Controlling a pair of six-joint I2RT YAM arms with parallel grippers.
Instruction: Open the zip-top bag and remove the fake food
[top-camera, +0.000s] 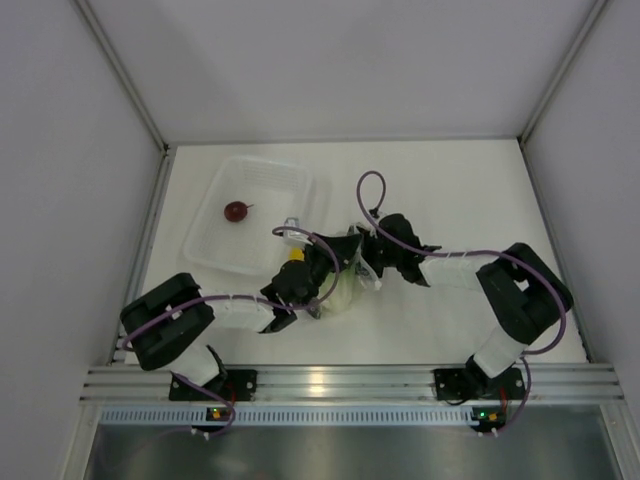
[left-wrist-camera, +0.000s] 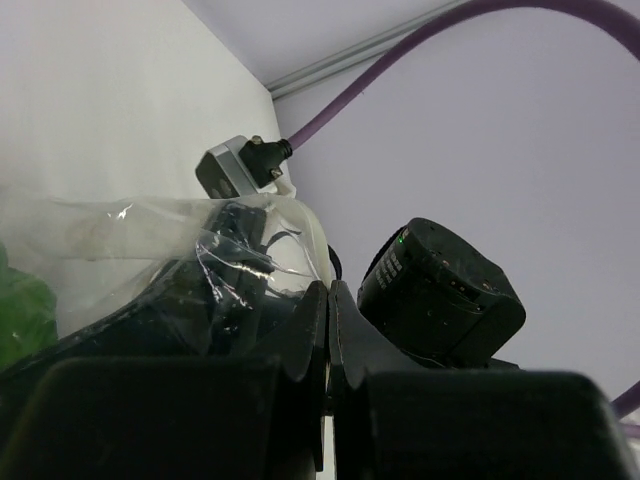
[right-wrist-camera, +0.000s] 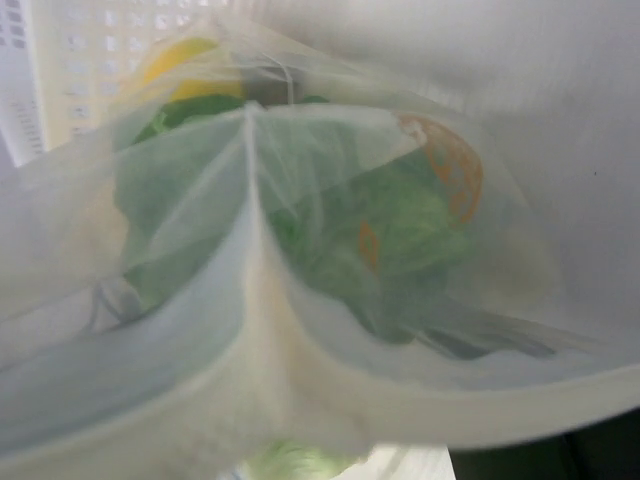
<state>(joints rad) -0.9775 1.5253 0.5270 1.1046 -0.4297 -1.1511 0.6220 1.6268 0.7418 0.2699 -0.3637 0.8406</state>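
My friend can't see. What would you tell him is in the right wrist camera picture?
A clear zip-top bag fills the blurry close-up, with green toy lettuce and a yellow piece showing through it. A gridded tray shows behind, upper left.

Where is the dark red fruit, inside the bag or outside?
Outside: the fruit lies in the clear tray, apart from the bag.

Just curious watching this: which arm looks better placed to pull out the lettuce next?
Probably the right gripper: its camera faces the zip-top bag and lettuce inside, while the left gripper is shut, apparently pinching the bag.
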